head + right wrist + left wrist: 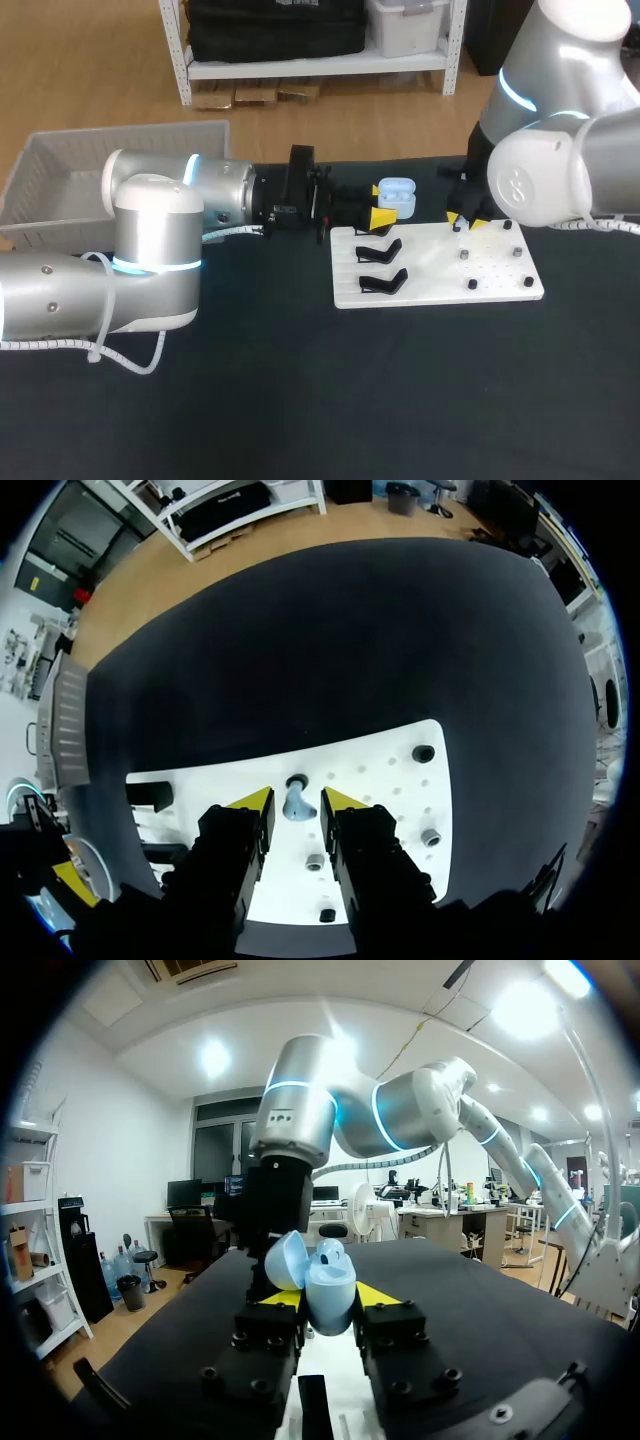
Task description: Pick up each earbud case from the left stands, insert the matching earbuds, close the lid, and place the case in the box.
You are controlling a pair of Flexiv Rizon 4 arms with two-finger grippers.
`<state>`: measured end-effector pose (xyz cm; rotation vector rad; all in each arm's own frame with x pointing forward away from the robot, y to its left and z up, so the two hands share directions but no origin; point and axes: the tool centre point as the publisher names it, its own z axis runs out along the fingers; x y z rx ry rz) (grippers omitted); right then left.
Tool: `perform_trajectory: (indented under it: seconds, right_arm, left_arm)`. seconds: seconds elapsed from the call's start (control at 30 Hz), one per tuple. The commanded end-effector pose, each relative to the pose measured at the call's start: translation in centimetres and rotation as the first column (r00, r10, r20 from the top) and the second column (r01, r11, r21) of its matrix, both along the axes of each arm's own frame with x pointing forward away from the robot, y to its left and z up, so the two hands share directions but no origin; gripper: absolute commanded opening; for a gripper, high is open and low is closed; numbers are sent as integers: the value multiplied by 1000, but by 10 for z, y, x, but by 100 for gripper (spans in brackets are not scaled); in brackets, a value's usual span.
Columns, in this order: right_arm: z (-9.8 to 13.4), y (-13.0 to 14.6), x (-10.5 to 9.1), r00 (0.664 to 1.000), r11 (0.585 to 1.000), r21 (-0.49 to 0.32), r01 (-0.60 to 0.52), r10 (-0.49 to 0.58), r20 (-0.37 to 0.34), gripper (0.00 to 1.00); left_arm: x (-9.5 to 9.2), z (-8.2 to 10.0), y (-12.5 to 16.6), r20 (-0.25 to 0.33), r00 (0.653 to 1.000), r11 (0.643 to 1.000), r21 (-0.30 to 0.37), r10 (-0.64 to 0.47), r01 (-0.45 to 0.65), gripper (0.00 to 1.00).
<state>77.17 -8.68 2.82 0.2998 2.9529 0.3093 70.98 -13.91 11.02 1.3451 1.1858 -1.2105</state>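
A light blue earbud case [397, 195] with its lid up is held over the far edge of the white board [440, 268]; my left gripper [380, 206] is shut on it. The left wrist view shows the open case [326, 1282] clamped between that gripper's [327, 1300] yellow tips. My right gripper [466, 220] hangs over the board's far right part. In the right wrist view its fingers [297, 802] stand either side of a light blue earbud [295, 804] by a dark peg [297, 781], with a narrow gap on each side.
Three empty black stands [380, 250] [383, 282] sit on the board's left part, and several small pegs [465, 255] on its right. A pale slatted box [100, 165] stands at the table's far left, behind my left arm.
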Motion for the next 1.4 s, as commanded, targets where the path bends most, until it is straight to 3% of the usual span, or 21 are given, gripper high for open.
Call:
perform_trajectory:
  seconds: [0.03, 0.2, 0.37, 0.4, 0.43, 0.83, 1.17, 1.4]
  right_arm:
    - [-2, 0, 2, 1000, 1000, -3, 3, -3, -4, 28]
    - [-3, -1, 1, 1000, 1000, -7, 5, -5, -9, 20]
    - [-4, -2, 1, 1000, 1000, -9, 7, -7, -13, 18]
    - [-4, -2, 1, 1000, 1000, -9, 7, -7, -13, 13]
    - [-4, -2, 1, 1000, 1000, -9, 8, -8, -14, 0]
    - [9, -8, -2, 1000, 1000, -8, 14, -14, -7, 0]
    - [47, -16, -8, 999, 999, 39, 38, -39, 26, 0]
    - [108, -17, -12, 995, 994, 98, 43, -51, 80, 0]
  left_arm:
    - [0, -1, 0, 3, 1000, 1000, -4, 3, -3, 0]
    - [0, -1, 0, 3, 1000, 1000, -4, 3, -3, 0]
    - [0, -1, 0, 3, 1000, 1000, -4, 3, -3, 0]
    - [0, -1, 0, 3, 1000, 1000, -4, 3, -3, 0]
    - [0, -1, 0, 3, 1000, 1000, -4, 3, -3, 0]
    - [0, -1, 0, 3, 1000, 1000, -4, 3, -3, 0]
    - [0, -1, 0, 3, 1000, 1000, -4, 3, -3, 0]
    - [0, -1, 0, 3, 1000, 1000, -4, 3, -3, 0]
